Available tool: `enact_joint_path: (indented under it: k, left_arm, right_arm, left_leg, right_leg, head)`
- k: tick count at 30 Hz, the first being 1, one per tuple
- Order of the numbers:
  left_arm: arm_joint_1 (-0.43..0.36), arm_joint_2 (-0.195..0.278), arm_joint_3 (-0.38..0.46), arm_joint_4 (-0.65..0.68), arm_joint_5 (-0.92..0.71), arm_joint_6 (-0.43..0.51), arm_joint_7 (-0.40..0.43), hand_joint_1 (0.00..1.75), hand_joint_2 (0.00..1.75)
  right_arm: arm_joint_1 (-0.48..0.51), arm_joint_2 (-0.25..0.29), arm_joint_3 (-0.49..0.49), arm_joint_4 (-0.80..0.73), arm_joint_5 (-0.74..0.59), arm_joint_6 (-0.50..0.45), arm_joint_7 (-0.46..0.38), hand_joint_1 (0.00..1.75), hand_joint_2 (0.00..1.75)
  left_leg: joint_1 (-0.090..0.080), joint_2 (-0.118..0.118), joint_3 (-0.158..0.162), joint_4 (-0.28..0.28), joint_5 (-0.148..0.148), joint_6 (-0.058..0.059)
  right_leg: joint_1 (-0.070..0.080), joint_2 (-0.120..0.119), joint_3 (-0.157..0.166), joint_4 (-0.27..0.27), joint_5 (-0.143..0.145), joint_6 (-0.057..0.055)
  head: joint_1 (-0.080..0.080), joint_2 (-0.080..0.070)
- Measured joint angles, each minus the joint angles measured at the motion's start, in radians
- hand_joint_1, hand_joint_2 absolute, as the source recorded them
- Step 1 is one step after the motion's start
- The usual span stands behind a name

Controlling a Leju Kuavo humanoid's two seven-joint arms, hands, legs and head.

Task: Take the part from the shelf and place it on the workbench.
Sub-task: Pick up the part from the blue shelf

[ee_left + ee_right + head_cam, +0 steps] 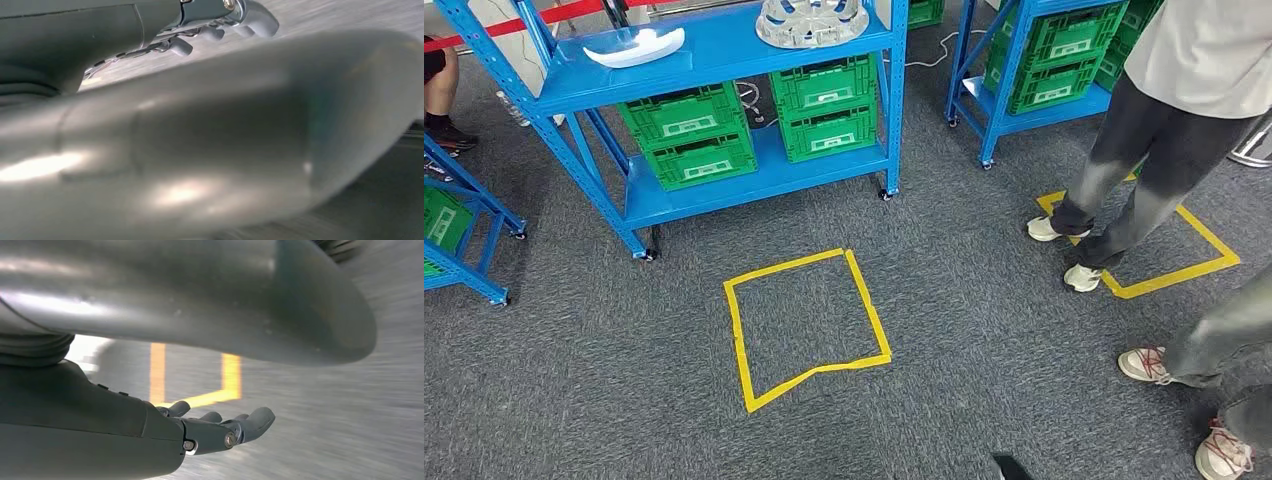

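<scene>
No readable text.
Green crates (686, 126) on the blue shelf (724, 55) carry white label panels, print too small to read.

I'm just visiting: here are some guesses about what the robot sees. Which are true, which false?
1. A white part lies on the blue shelf's top level. True.
2. The crates under it are red. False: they are green.
3. The right hand grips the white part. False: it holds nothing, fingers apart over the carpet.
4. Yellow tape marks a square on the floor in front of the shelf. True.
5. A person stands at the right. True.
</scene>
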State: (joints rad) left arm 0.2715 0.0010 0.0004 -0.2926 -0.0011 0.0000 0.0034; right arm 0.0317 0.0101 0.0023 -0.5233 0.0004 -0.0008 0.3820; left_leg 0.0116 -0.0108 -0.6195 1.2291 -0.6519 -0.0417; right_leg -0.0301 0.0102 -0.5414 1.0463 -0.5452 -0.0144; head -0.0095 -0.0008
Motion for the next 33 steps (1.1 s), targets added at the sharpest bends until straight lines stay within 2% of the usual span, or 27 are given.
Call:
enact_joint_path:
  k: [1,3,4,5,6,7,8,9,11,14,15,16,18,19,20,21,22,23,24,25,28,30,31,33]
  left_arm:
    - [0.01,0.001,0.0,0.013,0.0,0.0,0.0,0.0,0.0]
    - [0.033,0.002,0.0,0.043,0.0,0.0,0.0,0.0,0.0]
    - [0.04,0.002,0.0,0.054,0.0,0.0,0.0,0.0,0.0]
    - [0.038,0.002,0.0,0.056,0.0,0.0,0.0,0.0,0.0]
    - [0.029,0.002,0.0,0.05,0.0,0.0,0.0,0.0,0.0]
    - [0.011,0.002,0.0,0.037,0.0,0.0,-0.001,0.0,0.0]
    - [-0.013,0.002,0.0,0.019,0.0,0.0,-0.001,0.0,0.0]
    - [-0.039,0.001,0.0,-0.004,0.0,0.0,-0.001,0.0,0.0]
    - [-0.092,0.0,0.0,-0.064,0.0,0.0,-0.002,0.0,0.0]
    - [-0.156,-0.002,0.0,-0.145,0.0,0.0,-0.004,0.0,0.0]
    - [-0.176,-0.003,0.0,-0.171,0.0,0.0,-0.004,0.0,0.0]
    - [-0.197,-0.003,0.0,-0.198,0.0,0.0,-0.004,0.0,0.0]
    - [-0.24,-0.003,0.0,-0.254,0.0,0.0,-0.004,0.0,0.0]
    - [-0.253,-0.002,0.0,-0.273,0.0,0.0,-0.004,0.0,0.0]
    - [-0.26,-0.002,0.0,-0.286,0.0,0.0,-0.004,0.0,0.0]
    - [-0.26,-0.002,0.0,-0.29,0.0,0.0,-0.004,0.0,0.0]
    - [-0.252,-0.003,0.0,-0.287,0.0,0.0,-0.004,0.0,0.0]
    - [-0.238,-0.003,0.0,-0.274,0.0,0.0,-0.004,0.0,0.0]
    - [-0.218,-0.003,0.0,-0.256,0.0,0.0,-0.003,0.0,0.0]
    - [-0.195,-0.004,0.0,-0.232,0.0,0.0,-0.002,0.0,0.0]
    - [-0.111,-0.005,0.0,-0.134,0.0,0.0,0.0,0.0,0.0]
    - [-0.053,-0.005,0.0,-0.065,0.0,0.0,0.0,0.0,0.0]
    - [-0.026,-0.004,0.0,-0.032,0.0,0.0,0.0,0.0,0.0]
    - [0.017,-0.001,0.0,0.029,0.0,0.0,0.0,0.0,0.0]
  right_arm:
    - [-0.008,0.0,0.0,-0.013,0.0,0.0,0.0,0.0,0.0]
    - [-0.024,-0.001,0.0,-0.041,0.0,0.0,-0.011,0.0,0.0]
    - [-0.028,-0.002,-0.001,-0.052,0.0,0.0,-0.025,0.0,0.0]
    - [-0.023,-0.002,-0.001,-0.055,0.0,0.0,-0.046,0.0,0.0]
    - [-0.012,-0.002,-0.001,-0.051,0.0,0.0,-0.069,0.0,0.0]
    - [0.004,-0.001,-0.001,-0.039,0.0,0.0,-0.093,0.0,0.0]
    - [0.025,0.0,-0.001,-0.022,0.0,0.0,-0.111,0.0,0.0]
    - [0.049,0.001,-0.001,0.0,0.0,0.0,-0.124,0.0,0.0]
    - [0.099,0.002,-0.001,0.055,0.0,0.0,-0.133,0.0,0.0]
    - [0.166,0.002,0.0,0.13,0.0,0.0,-0.099,0.0,0.0]
    - [0.185,0.002,0.0,0.155,0.0,0.0,-0.075,0.0,0.0]
    - [0.204,0.001,0.0,0.183,0.0,0.0,-0.053,0.0,0.0]
    - [0.244,-0.003,0.0,0.241,0.0,0.0,-0.024,0.0,0.0]
    - [0.26,-0.004,0.0,0.261,0.0,0.0,-0.015,0.0,0.0]
    - [0.27,-0.005,0.0,0.274,0.0,0.0,0.003,0.0,0.0]
    - [0.271,-0.006,0.0,0.28,0.0,0.0,0.028,0.0,0.0]
    - [0.264,-0.007,0.0,0.278,0.0,0.0,0.046,0.0,0.0]
    - [0.249,-0.007,0.0,0.268,0.0,0.0,0.06,0.0,0.0]
    - [0.227,-0.007,0.0,0.251,0.0,0.0,0.063,0.0,0.0]
    - [0.201,-0.007,0.0,0.228,0.0,0.0,0.059,0.0,0.0]
    - [0.111,-0.006,0.0,0.133,0.0,0.0,0.061,0.0,0.0]
    - [0.053,-0.005,0.0,0.062,0.0,0.0,0.057,0.0,0.0]
    - [0.027,-0.005,0.0,0.028,0.0,0.0,0.053,0.0,0.0]
    - [-0.015,-0.005,0.0,-0.03,0.0,0.0,0.042,0.0,0.0]
  left_leg:
    - [0.0,0.0,-0.024,0.037,-0.009,0.0]
    - [-0.001,0.001,-0.072,0.096,-0.008,0.004]
    - [-0.003,0.001,-0.084,0.097,0.014,0.009]
    - [-0.005,0.001,-0.076,0.056,0.056,0.016]
    - [-0.009,0.001,-0.054,-0.012,0.106,0.025]
    - [-0.013,0.002,-0.026,-0.079,0.14,0.033]
    - [-0.017,0.004,-0.004,-0.132,0.161,0.039]
    - [-0.021,0.006,0.011,-0.162,0.167,0.043]
    - [-0.024,0.005,0.018,-0.177,0.161,0.046]
    - [-0.015,-0.005,0.034,-0.198,0.162,0.053]
    - [-0.014,-0.008,0.041,-0.203,0.161,0.057]
    - [-0.014,-0.01,0.046,-0.204,0.157,0.06]
    - [-0.015,-0.02,0.055,-0.204,0.147,0.066]
    - [-0.015,-0.025,0.061,-0.202,0.141,0.067]
    - [-0.015,-0.03,0.069,-0.201,0.134,0.066]
    - [-0.014,-0.033,0.08,-0.201,0.126,0.064]
    - [-0.014,-0.033,0.091,-0.2,0.118,0.062]
    - [-0.015,-0.03,0.099,-0.2,0.108,0.057]
    - [-0.016,-0.026,0.105,-0.2,0.099,0.052]
    - [-0.018,-0.022,0.109,-0.201,0.092,0.048]
    - [-0.019,-0.014,0.12,-0.205,0.083,0.035]
    - [-0.018,-0.008,0.108,-0.168,0.062,0.023]
    - [-0.016,-0.006,0.082,-0.12,0.042,0.018]
    - [-0.013,-0.002,-0.002,0.014,-0.004,0.011]
  right_leg:
    - [0.001,0.003,0.002,0.0,-0.002,-0.001]
    - [0.005,0.009,0.01,0.0,-0.009,-0.001]
    - [0.008,0.012,0.017,0.0,-0.015,-0.001]
    - [0.009,0.013,0.026,-0.001,-0.021,0.0]
    - [0.011,0.011,0.034,-0.002,-0.028,0.0]
    - [0.012,0.009,0.041,-0.003,-0.035,0.003]
    - [0.013,0.006,0.045,-0.006,-0.042,0.007]
    - [0.013,0.004,0.047,-0.01,-0.046,0.011]
    - [0.014,0.001,0.055,-0.021,-0.047,0.02]
    - [0.015,-0.003,0.064,-0.014,-0.058,0.032]
    - [0.014,-0.003,0.047,0.02,-0.073,0.033]
    - [0.015,-0.004,0.016,0.075,-0.095,0.034]
    - [0.015,-0.004,-0.075,0.213,-0.139,0.037]
    - [0.015,-0.004,-0.11,0.256,-0.14,0.038]
    - [0.015,-0.004,-0.128,0.263,-0.119,0.039]
    - [0.015,-0.004,-0.125,0.227,-0.077,0.039]
    - [0.014,-0.006,-0.106,0.16,-0.027,0.039]
    - [0.015,-0.007,-0.08,0.093,0.011,0.038]
    - [0.015,-0.008,-0.058,0.042,0.034,0.034]
    - [0.016,-0.008,-0.046,0.015,0.04,0.029]
    - [0.017,-0.003,-0.038,0.005,0.031,0.011]
    - [0.014,0.0,-0.027,-0.002,0.026,-0.002]
    - [0.012,0.001,-0.021,-0.004,0.023,-0.006]
    - [0.013,0.005,-0.012,-0.004,0.014,-0.01]
  head:
    - [0.0,0.0]
    - [0.0,0.0]
    - [0.0,0.0]
    - [0.0,0.0]
    - [0.0,0.0]
    - [0.0,0.0]
    - [0.0,0.0]
    - [0.0,0.0]
    - [0.0,0.0]
    - [0.001,0.0]
    - [0.002,0.0]
    - [0.003,0.0]
    - [0.003,0.0]
    - [0.003,0.0]
    - [0.003,0.0]
    - [0.003,0.0]
    - [0.003,0.0]
    - [0.003,0.0]
    - [0.003,0.0]
    - [0.003,0.0]
    - [0.003,0.0]
    - [-0.001,0.0]
    - [-0.002,0.0]
    - [-0.004,0.0]
